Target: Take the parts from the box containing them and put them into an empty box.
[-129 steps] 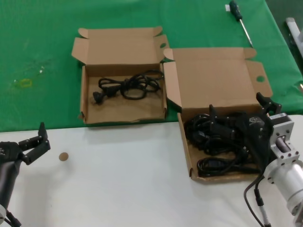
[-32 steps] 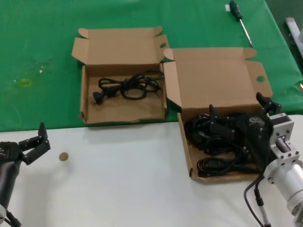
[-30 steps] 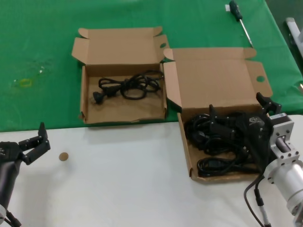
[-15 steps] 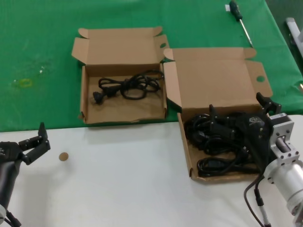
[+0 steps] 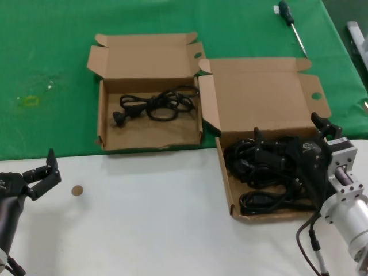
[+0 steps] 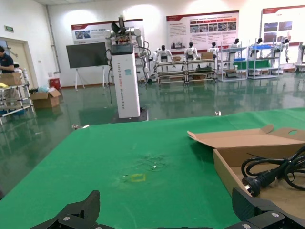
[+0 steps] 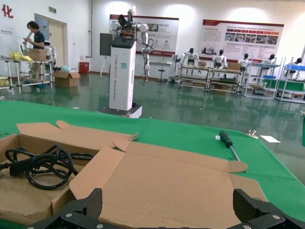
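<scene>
Progress so far looks slim. Over on the near left, the left gripper [image 5: 41, 172] sits parked above the white tabletop, fingers spread wide, nothing in them, well apart from both boxes. Moving across, the smaller box [image 5: 102, 123] lies open on the green cloth with a single coiled cord [image 5: 152, 105] resting on its floor, so by my reckoning one part has made the trip. Right beside it, touching at the flaps, the larger box [image 5: 261, 95] straddles the edge between green cloth and white table, and it holds a thick tangle of black cords [image 5: 259, 172] piled together; I can't count them, but it's plainly most of the job. The right gripper [image 5: 290, 141] is down over that heap at the box's right side, fingers wide apart by the wrist view, and whether it touches a cord I can't make out. Far back on the right, a screwdriver [image 5: 292, 26] lies on the cloth, out of play. Left to do, I judge: nearly the whole pile.
</scene>
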